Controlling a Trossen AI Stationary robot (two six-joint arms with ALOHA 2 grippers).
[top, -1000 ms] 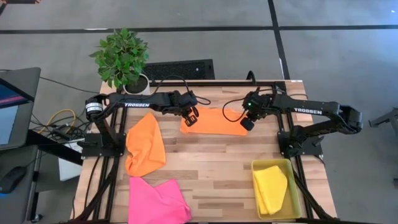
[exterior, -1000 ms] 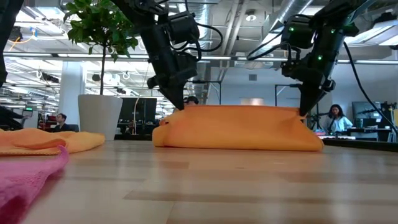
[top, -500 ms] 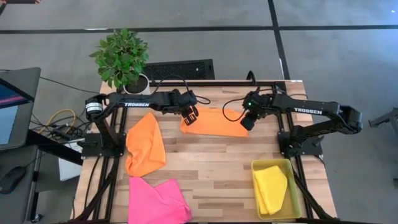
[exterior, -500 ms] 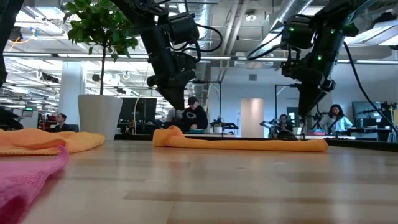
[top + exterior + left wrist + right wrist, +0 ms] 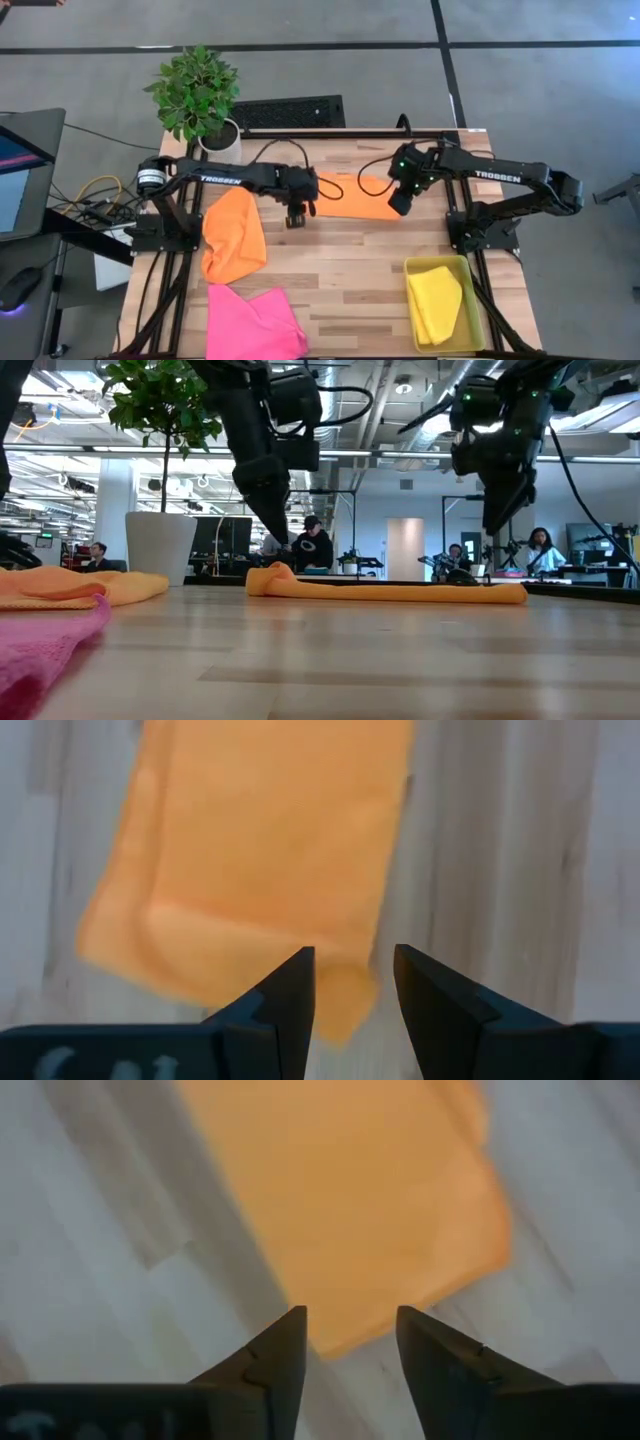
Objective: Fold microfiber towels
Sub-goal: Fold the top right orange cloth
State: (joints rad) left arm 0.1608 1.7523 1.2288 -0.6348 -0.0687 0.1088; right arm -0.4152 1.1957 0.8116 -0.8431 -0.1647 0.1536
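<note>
A folded orange microfiber towel (image 5: 355, 197) lies flat on the wooden table between my two arms, also in the low view (image 5: 385, 592). My left gripper (image 5: 296, 216) hangs open just off the towel's left end (image 5: 260, 850), above the table. My right gripper (image 5: 398, 206) hangs open over the towel's right end (image 5: 350, 1190). Neither touches the cloth. A second orange towel (image 5: 233, 235) lies crumpled at the left, with a pink towel (image 5: 252, 322) at the near edge. A yellow towel (image 5: 437, 303) rests inside a yellow bin (image 5: 470, 300).
A potted plant (image 5: 200, 95) and a black keyboard (image 5: 288, 110) sit at the far edge. The bin stands at the near right corner. Bare wood (image 5: 340, 260) lies between the folded towel and the near edge. People sit in the room beyond the table.
Both grippers have let go of the orange towel's top edge, which they held raised. The towel has dropped and now lies flat and folded on the table. The right gripper has risen a little, and the left one has moved toward the near edge, off the towel's left end.
</note>
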